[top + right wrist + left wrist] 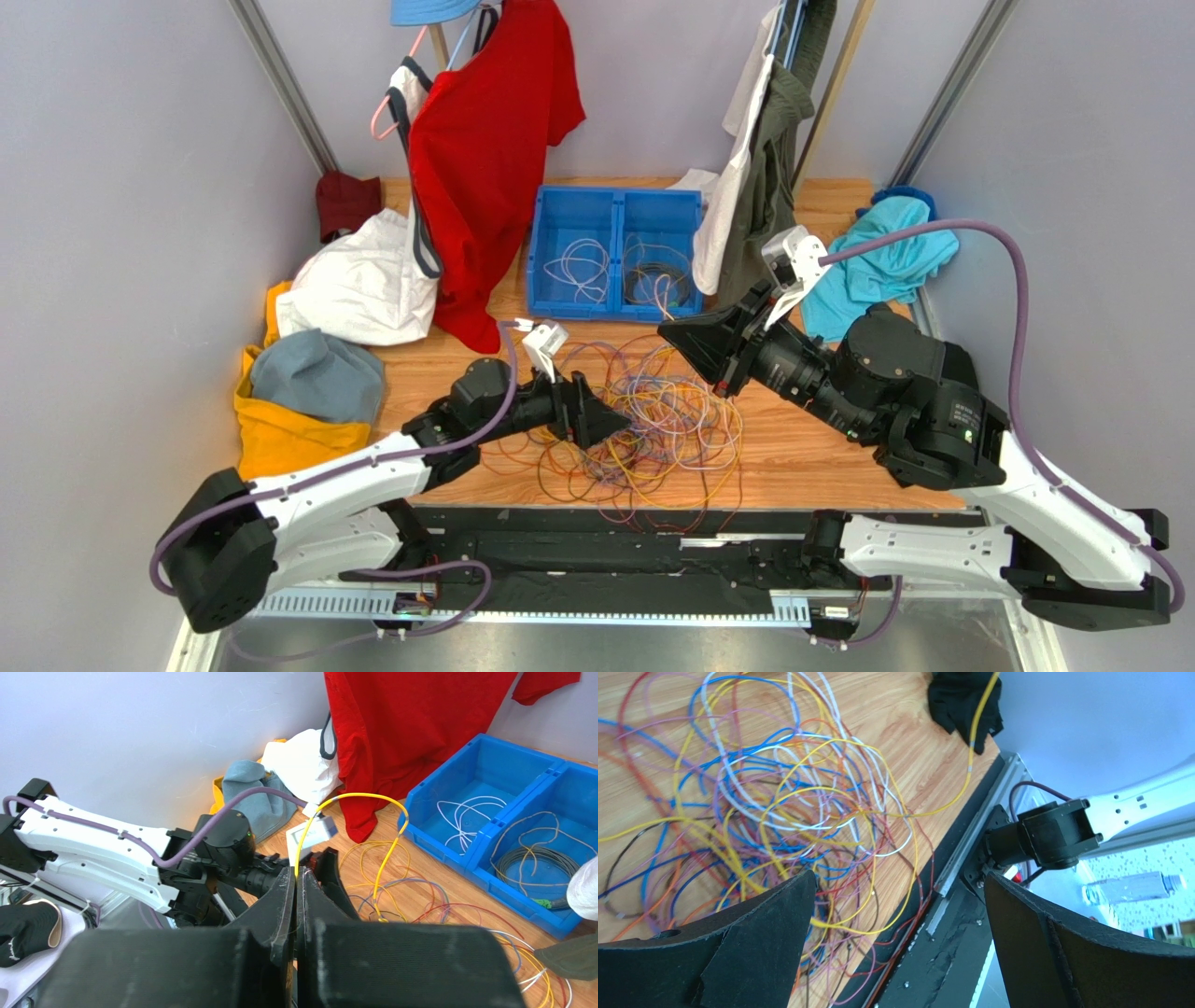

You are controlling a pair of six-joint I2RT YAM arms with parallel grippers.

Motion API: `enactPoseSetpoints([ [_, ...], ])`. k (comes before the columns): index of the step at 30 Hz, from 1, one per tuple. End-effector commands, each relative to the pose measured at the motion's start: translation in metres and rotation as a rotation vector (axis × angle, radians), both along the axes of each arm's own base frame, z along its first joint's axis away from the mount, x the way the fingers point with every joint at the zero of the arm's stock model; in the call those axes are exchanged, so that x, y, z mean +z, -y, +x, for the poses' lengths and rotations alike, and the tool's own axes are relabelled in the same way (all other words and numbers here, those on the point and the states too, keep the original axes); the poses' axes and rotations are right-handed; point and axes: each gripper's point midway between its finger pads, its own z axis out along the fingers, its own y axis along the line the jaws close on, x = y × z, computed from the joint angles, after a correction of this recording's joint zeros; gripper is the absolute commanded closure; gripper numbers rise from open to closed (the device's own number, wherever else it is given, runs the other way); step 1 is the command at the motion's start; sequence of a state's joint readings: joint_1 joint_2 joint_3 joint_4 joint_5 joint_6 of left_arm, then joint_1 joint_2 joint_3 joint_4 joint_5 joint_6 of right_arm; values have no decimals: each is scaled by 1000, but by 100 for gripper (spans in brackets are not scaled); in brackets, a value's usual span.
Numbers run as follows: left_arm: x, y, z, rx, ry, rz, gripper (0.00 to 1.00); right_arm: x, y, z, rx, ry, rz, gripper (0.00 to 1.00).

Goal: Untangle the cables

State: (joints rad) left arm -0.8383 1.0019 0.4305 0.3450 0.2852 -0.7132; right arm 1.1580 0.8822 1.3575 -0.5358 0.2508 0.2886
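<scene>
**Over the tangle: one yellow strand is being pinched**

Between its fingertips the right gripper (295,875) is clamping a single yellow cable (365,798), which is arching up and trailing down toward the heap. The left gripper (898,885) is hanging spread wide, grasping nothing, just above the cables (659,420). They are lying knotted on the wooden table (828,455), near the blue bin (539,266). These wires look light, limp and slick, likely to drag neighbours along. A free end or outer loop seems the best hold.

The cables (659,427) are yellow, blue, white, red, purple (orange too); the bin (622,238) blue.
</scene>
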Motion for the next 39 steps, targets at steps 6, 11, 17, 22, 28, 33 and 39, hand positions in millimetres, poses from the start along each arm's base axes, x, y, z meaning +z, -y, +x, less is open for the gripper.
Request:
enactPoseSetpoints([
  [6,31,51,13,-93,91,-79,1,18,-10,-11,73,1,52,100],
  [11,24,72,23,-111,72,-60,10,17,-8,-11,70,-2,45,100],
  [17,28,74,39,-60,102,-15,41,11,0,-12,58,-6,42,100],
  [22,45,52,48,17,153,100,91,4,14,-9,7,-1,43,100],
  [28,105,11,47,121,228,147,100,-22,36,3,-103,-3,12,100],
  [33,180,-10,44,171,286,97,100,-52,33,10,-136,-30,-34,69],
  [39,231,2,37,103,263,54,100,-85,9,25,-161,-57,-133,49],
])
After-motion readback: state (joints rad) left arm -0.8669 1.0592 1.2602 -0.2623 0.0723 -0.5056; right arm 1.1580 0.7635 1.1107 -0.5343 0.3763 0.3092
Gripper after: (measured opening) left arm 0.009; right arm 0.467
